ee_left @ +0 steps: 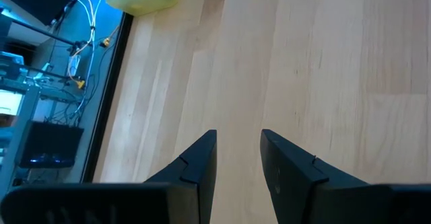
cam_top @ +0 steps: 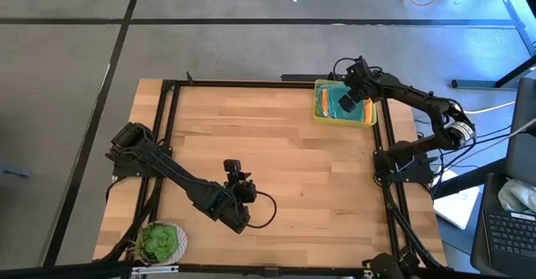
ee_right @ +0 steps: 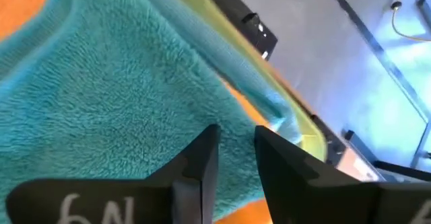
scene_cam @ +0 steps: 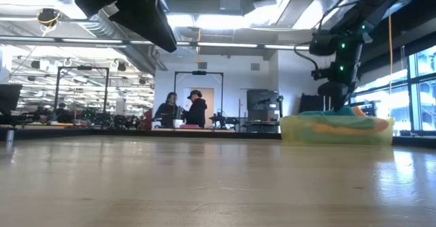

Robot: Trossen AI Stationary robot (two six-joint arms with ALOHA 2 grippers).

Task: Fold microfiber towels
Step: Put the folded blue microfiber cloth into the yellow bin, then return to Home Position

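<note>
A yellow tray [cam_top: 318, 116] stands at the table's far right and holds a teal towel [ee_right: 121, 96] lying over an orange towel [ee_right: 20, 9]. My right gripper [ee_right: 236, 143] is over the tray, slanting down at the teal towel. Its fingers stand a narrow gap apart, and teal pile shows through the gap. In the low view the right gripper [scene_cam: 336, 101] reaches down to the heap's top. My left gripper [ee_left: 239, 146] hangs open over bare wood near the table's middle, with nothing between its fingers. My right gripper points down at the teal towel's upper face [ee_right: 202, 109], close to its hemmed edge. I cannot tell whether the fingertips touch the pile. No cloth shows gathered between the fingers.
Black frame rails [cam_top: 163, 145] run along the table's left, right and far sides. A green bunched thing on a white round base [cam_top: 159, 241] sits at the near left corner. Bare wood [cam_top: 293, 153] lies between the arms. People [scene_cam: 184, 110] stand far off in the room.
</note>
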